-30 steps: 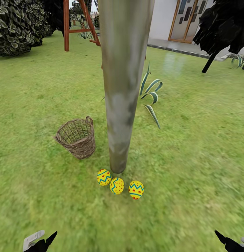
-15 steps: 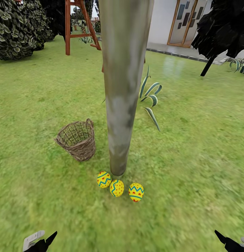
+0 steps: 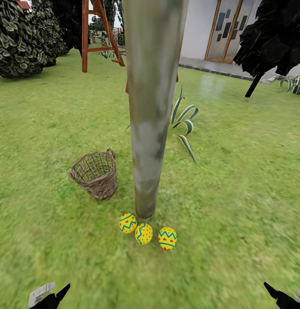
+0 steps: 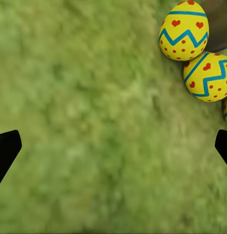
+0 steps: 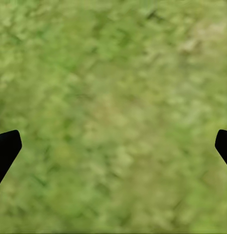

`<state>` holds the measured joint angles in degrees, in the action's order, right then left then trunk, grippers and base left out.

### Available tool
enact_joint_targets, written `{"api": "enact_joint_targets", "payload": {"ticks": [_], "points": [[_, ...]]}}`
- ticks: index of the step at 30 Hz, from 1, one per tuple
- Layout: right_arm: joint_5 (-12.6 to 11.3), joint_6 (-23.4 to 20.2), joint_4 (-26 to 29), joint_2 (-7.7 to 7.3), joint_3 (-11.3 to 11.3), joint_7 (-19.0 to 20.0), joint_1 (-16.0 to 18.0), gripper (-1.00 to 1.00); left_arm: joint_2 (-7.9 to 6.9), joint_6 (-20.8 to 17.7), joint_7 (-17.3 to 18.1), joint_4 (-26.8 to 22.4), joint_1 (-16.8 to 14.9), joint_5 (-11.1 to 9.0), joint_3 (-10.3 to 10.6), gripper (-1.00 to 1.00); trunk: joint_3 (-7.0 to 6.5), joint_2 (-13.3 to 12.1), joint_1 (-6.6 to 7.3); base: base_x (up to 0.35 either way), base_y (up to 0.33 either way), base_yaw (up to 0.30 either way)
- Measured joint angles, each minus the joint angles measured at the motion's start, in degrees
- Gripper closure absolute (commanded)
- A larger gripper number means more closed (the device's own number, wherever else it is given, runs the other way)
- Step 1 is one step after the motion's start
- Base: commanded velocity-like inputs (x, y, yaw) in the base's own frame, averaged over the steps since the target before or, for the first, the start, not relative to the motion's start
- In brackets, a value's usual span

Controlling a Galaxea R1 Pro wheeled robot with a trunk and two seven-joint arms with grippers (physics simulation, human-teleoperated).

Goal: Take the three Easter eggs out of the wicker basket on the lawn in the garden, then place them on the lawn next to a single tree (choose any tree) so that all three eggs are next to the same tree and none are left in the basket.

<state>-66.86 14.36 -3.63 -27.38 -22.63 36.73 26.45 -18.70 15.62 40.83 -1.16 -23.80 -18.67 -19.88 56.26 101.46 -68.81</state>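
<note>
Three eggs lie in a short row on the lawn [image 3: 236, 180] at the foot of the tree [image 3: 152, 107]: the left egg [image 3: 127, 223] at about 7 o'clock from the trunk base, the middle egg [image 3: 143, 233] at 6 o'clock, and the right egg [image 3: 167, 238] at about 5 o'clock. The left and middle eggs look to be touching or nearly so; the right one sits just beside the middle one. All three are close to the trunk.

The basket [image 3: 95, 174] stands upright on the grass at about 10 o'clock from the trunk base, near it but apart. No egg shows through its mouth.

The left claw [image 4: 113, 146] hangs over bare grass with its fingers spread wide and nothing between them; two eggs and the edge of a third show in its wrist view. The right claw [image 5: 113, 146] is likewise spread wide over bare grass, holding nothing.

Behind the tree are a striped-leaf plant [image 3: 184, 122], a red wooden frame [image 3: 96, 32] and a house wall [image 3: 201, 28].
</note>
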Motion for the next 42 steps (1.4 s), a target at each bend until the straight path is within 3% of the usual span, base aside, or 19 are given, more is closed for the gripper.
{"api": "enact_joint_targets", "payload": {"ticks": [42], "points": [[0.01, 0.10, 0.00, 0.02, 0.00, 0.09, 0.00, -1.00, 0.00, 0.00, 0.03, 0.00, 0.03, 0.00, -0.01, -1.00, -3.94, 0.00, 0.00, 0.000, 0.000, 0.000]]}}
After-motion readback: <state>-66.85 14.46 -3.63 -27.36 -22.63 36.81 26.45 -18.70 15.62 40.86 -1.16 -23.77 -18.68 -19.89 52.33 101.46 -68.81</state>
